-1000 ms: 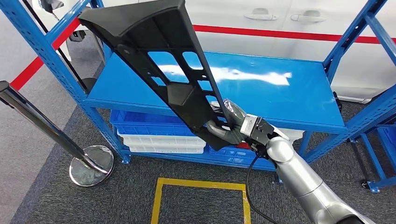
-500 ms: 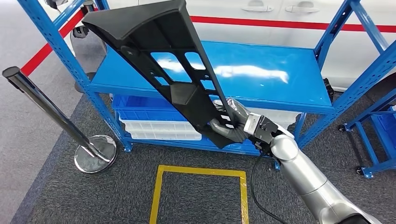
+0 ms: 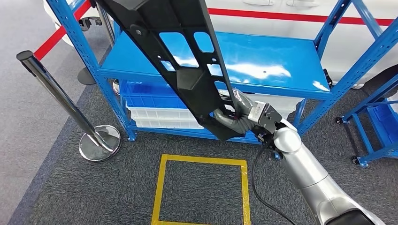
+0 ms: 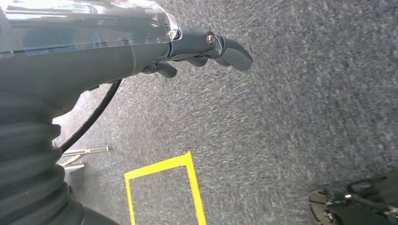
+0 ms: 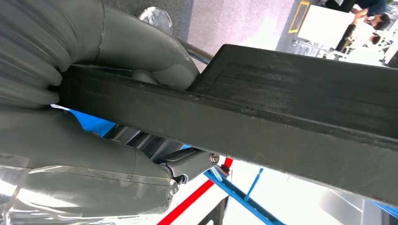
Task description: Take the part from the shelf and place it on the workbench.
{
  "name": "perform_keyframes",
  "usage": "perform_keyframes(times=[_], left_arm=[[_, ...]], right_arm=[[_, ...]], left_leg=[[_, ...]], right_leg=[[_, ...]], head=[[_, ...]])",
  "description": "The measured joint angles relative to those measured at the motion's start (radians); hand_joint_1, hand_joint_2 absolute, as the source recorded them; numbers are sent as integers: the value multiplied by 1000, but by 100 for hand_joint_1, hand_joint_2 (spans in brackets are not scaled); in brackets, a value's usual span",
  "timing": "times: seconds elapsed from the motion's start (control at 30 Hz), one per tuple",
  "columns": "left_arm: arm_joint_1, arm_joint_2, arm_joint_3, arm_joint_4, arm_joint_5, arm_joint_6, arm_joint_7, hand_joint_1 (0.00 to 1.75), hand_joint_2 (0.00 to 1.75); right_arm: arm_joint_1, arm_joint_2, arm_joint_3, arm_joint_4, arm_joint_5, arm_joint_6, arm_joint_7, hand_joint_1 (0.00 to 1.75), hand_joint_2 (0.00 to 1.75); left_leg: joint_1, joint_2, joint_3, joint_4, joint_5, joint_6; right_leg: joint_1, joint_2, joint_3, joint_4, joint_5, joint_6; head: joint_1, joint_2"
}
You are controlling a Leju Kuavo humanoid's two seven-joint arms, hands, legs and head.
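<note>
The part (image 3: 190,86) is a long black plastic panel with several cut-outs. It slants up and to the left in front of the blue shelf (image 3: 281,61), and its upper end runs past the top of the head view. My right hand (image 3: 237,119) grips its lower end, fingers wrapped around the edge. In the right wrist view the thumb and fingers (image 5: 141,42) clamp the part's thick black rim (image 5: 291,108). My left hand (image 4: 155,47) hangs over grey carpet with its fingers loosely extended and nothing in them.
A chrome stanchion post (image 3: 61,93) on a round base stands left of the shelf. White and blue bins (image 3: 155,112) sit on the lower shelf. A yellow taped square (image 3: 162,187) marks the carpet in front. A blue wheeled frame (image 3: 375,126) stands at the right.
The whole picture has shifted, so the camera has moved. Held by my right hand, the part has risen and now stands steeper, its top end out of the picture.
</note>
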Motion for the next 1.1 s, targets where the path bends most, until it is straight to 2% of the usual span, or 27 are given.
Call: perform_keyframes(times=[0.03,0.07,0.13,0.17,0.2,0.27,0.3,0.33,0.37,0.4,0.47,0.5,0.53,0.57,0.73,0.83,0.9,0.93,0.97,1.0,1.03,1.07,1.1], left_arm=[[0,-1,-1,0,1,0,-3,0,175],[1,-2,-2,0,2,1,-12,0,175],[1,-2,-2,0,6,2,-41,0,175],[1,-1,-2,0,7,2,-56,0,175],[1,-1,-2,0,7,2,-66,0,175],[0,1,-2,0,9,3,-76,0,175],[0,1,-2,0,10,5,-79,0,175],[0,2,-2,0,12,6,-81,0,175],[0,2,-2,0,13,7,-82,0,175],[1,3,-2,0,15,9,-84,0,175],[2,3,-2,0,18,11,-86,0,175],[3,2,-2,0,19,13,-87,0,175],[5,1,-2,0,21,14,-88,0,175],[6,1,-2,0,22,15,-89,0,175],[7,0,-2,0,22,15,-89,0,175],[11,0,-2,0,25,17,-92,0,175],[17,-2,-2,0,26,19,-95,0,175],[20,-2,-2,0,27,21,-96,0,175],[24,-2,-2,0,28,22,-97,0,175],[24,-2,-2,0,28,23,-97,0,175],[26,-2,-2,0,28,23,-97,0,175],[27,-1,-2,0,28,23,-97,0,175],[29,0,-2,0,28,23,-98,0,175]], right_arm=[[-6,0,0,4,0,0,-5,175,175],[-11,0,-1,9,0,0,-10,175,175],[-15,0,-3,18,-2,4,-16,175,175],[-14,0,-4,23,-6,10,-16,175,175],[-13,0,-4,27,-12,17,-14,175,175],[-13,-1,-6,38,-24,30,-12,175,175],[-12,-2,-7,44,-27,33,-11,175,175],[-11,-3,-8,50,-28,35,-11,175,175],[-9,-4,-9,55,-28,37,-10,175,175],[-8,-4,-9,59,-28,37,-11,175,175],[-7,-4,-12,63,-29,38,-13,175,175],[-7,-4,-13,64,-29,37,-14,175,175],[-6,-4,-14,64,-30,37,-16,175,175],[-5,-4,-15,64,-29,36,-17,175,175],[-4,-4,-15,64,-29,36,-17,175,175],[17,-4,-21,57,-14,23,-25,175,175],[59,10,-45,30,11,5,-40,175,175],[82,17,-59,14,21,-2,-46,175,175],[105,25,-74,-4,30,-8,-52,175,175],[119,25,-84,-18,32,-11,-56,175,175],[129,25,-94,-31,32,-15,-62,175,175],[139,26,-106,-46,32,-19,-69,175,175],[150,26,-117,-61,31,-23,-77,175,175]], left_leg=[[0,1,-5,-1,7,-5],[1,3,-8,-3,14,-11],[2,6,-12,-5,22,-22],[1,7,-18,6,10,-29],[1,7,-31,37,-18,-35],[2,7,-73,157,-100,-48],[3,7,-93,224,-130,-53],[4,7,-103,266,-141,-56],[5,7,-94,274,-133,-59],[7,5,-66,239,-109,-59],[12,-29,17,107,-63,-55],[15,-48,50,51,-52,-51],[17,-66,69,19,-52,-48],[18,-73,76,9,-57,-45],[18,-71,77,5,-57,-44],[18,-40,78,-5,-59,-33],[21,9,82,-17,-57,-17],[22,32,83,-20,-57,-12],[22,54,83,-19,-59,-10],[22,66,84,-16,-62,-12],[20,75,85,-12,-65,-16],[17,84,84,-6,-69,-21],[13,94,84,-2,-72,-26]], right_leg=[[5,-2,30,-50,-14,-4],[8,-3,43,-79,-24,-7],[6,-1,41,-98,-14,-11],[3,0,38,-104,-5,-16],[0,0,35,-108,4,-20],[-1,3,24,-109,16,-27],[-1,7,17,-108,21,-28],[-1,13,11,-106,24,-27],[-1,21,5,-103,27,-26],[-2,30,1,-99,28,-24],[-2,48,-9,-88,27,-18],[-3,57,-15,-84,27,-14],[-3,64,-19,-81,27,-11],[-2,69,-23,-79,28,-9],[-4,73,-23,-79,30,-6],[-6,90,-31,-78,33,7],[-11,60,-110,76,-27,23],[-14,38,-143,139,-44,29],[-19,18,-162,176,-46,34],[-22,4,-135,116,-6,36],[-19,-24,-101,46,24,36],[-15,-49,-76,-12,43,32],[-10,-67,-62,-46,50,26]], head=[[0,0],[0,0],[0,0],[0,0],[0,0],[0,0],[0,0],[0,0],[0,0],[0,0],[0,0],[0,0],[0,0],[0,0],[0,0],[0,0],[0,0],[0,0],[0,0],[0,0],[0,0],[0,0],[0,0]])
